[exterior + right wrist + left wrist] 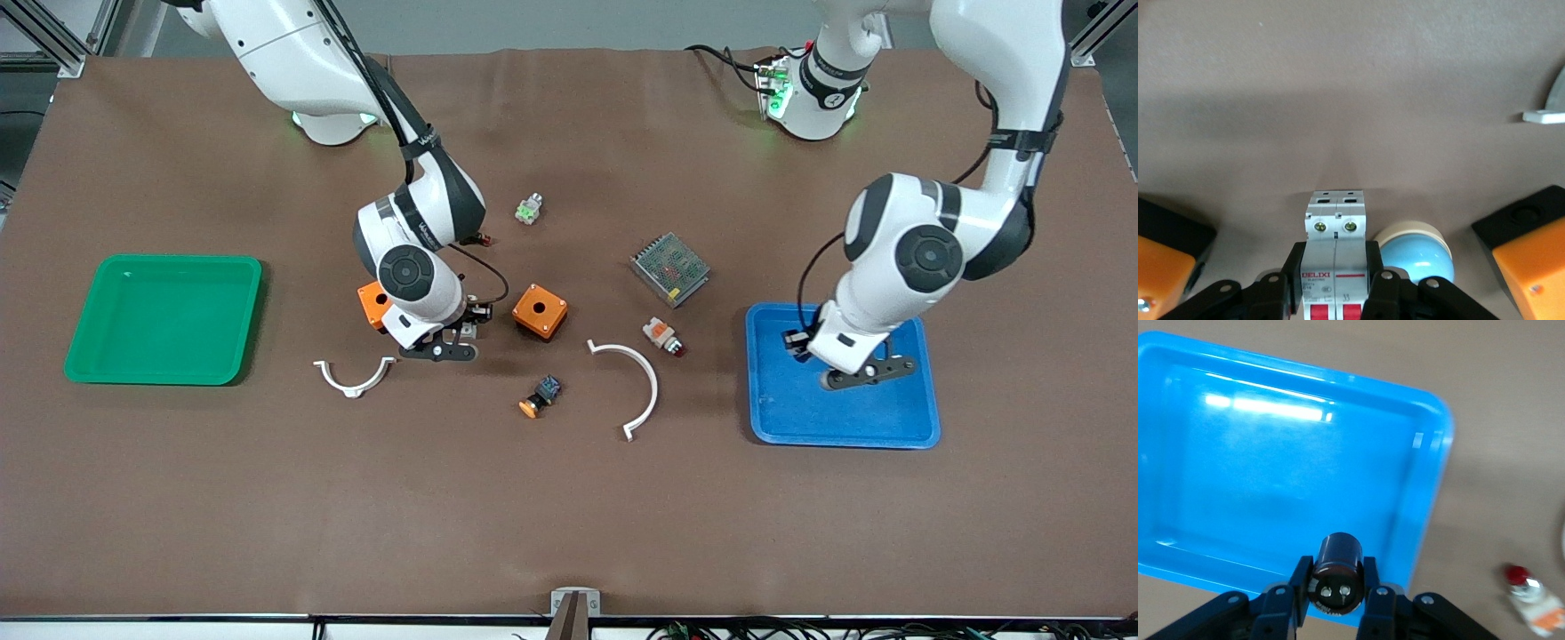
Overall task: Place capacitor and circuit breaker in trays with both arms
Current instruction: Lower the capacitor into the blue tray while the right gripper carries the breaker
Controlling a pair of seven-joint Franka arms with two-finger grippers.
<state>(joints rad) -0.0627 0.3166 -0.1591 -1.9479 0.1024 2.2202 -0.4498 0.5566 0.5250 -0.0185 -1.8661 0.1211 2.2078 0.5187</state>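
My left gripper (867,373) is over the blue tray (800,411). In the left wrist view it (1335,568) is shut on the capacitor (1336,577), a small dark cylinder with two metal dots on its end, held above the tray's (1271,467) rim. My right gripper (440,349) is low over the table between two orange boxes. In the right wrist view it (1335,257) is shut on the circuit breaker (1336,230), a white-grey block with red toggles.
A green tray (164,318) lies toward the right arm's end. Orange boxes (540,311) (373,302), a blue dome part (1415,257), two white curved pieces (354,378) (636,382), a mesh-covered box (670,268) and several small buttons (665,336) (540,396) (529,210) lie mid-table.
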